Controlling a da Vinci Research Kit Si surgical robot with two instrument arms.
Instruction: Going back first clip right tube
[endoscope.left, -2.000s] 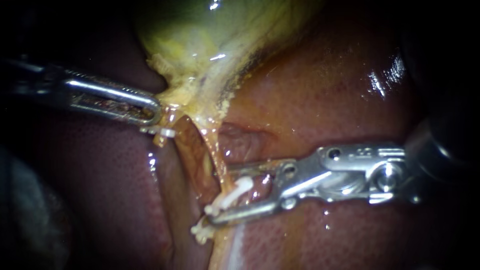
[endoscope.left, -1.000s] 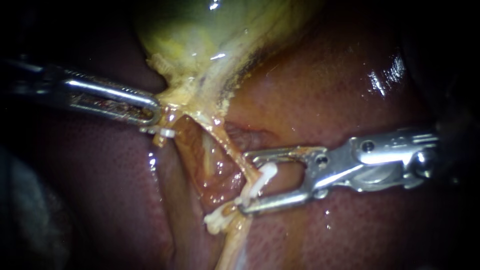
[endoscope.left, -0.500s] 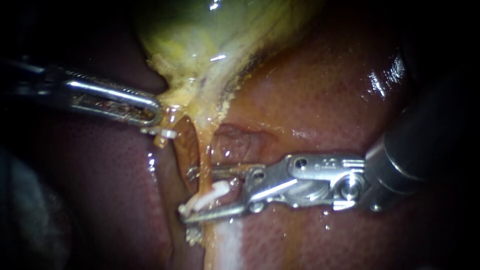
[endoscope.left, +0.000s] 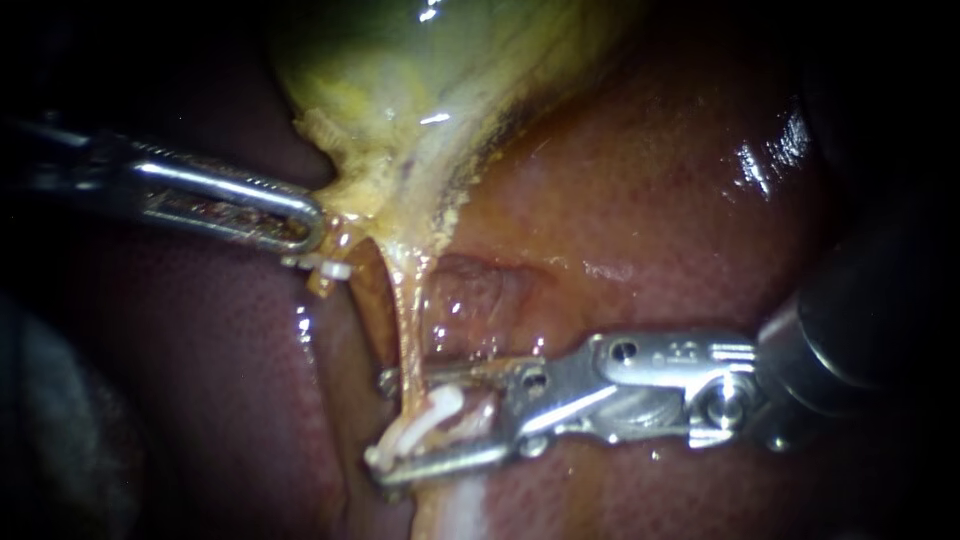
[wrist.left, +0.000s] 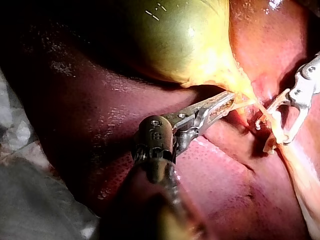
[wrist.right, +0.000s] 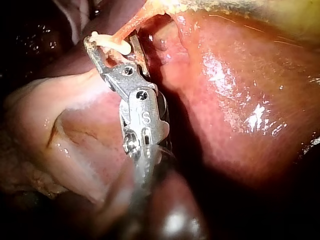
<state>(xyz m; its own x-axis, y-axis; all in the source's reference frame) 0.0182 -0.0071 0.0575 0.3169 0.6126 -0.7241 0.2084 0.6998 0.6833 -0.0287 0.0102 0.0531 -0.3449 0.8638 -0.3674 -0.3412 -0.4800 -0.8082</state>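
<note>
Where the right instrument (endoscope.left: 382, 424) comes in from the right, its hand stands spread: two slim metal jaws, well apart, with a clip (endoscope.left: 425, 420) bridging the gap.

- Clip: white, curved and open. It lies aslant between the jaws, one end against each, so the hand pinches the clip alone.
- Tube (endoscope.left: 403, 320): a thin yellow-orange strand. It drops from the neck of the gallbladder (endoscope.left: 420, 80), crosses the upper jaw and enters the gap, where it touches the clip. The right wrist view shows strand and clip meeting between the jaw tips. Below the lower jaw a pale band runs on over the liver (endoscope.left: 650, 200).
- Whether the strand lies fully inside the clip's curve cannot be told.
- Left instrument (endoscope.left: 310, 225): comes in from the left, well apart from the right one. Its hand is pressed together on the yellow tissue at the gallbladder's neck, and the left wrist view shows both jaws closed on that tissue.
- White piece (endoscope.left: 328, 267): small, just under the left jaws' tip, on a brownish strand beside the tube.
- Gallbladder: green-yellow and rounded, above both instruments, narrowing to the neck where the tube begins.
- Liver: red-brown, wet and glistening, lying beneath and around everything listed.
</note>
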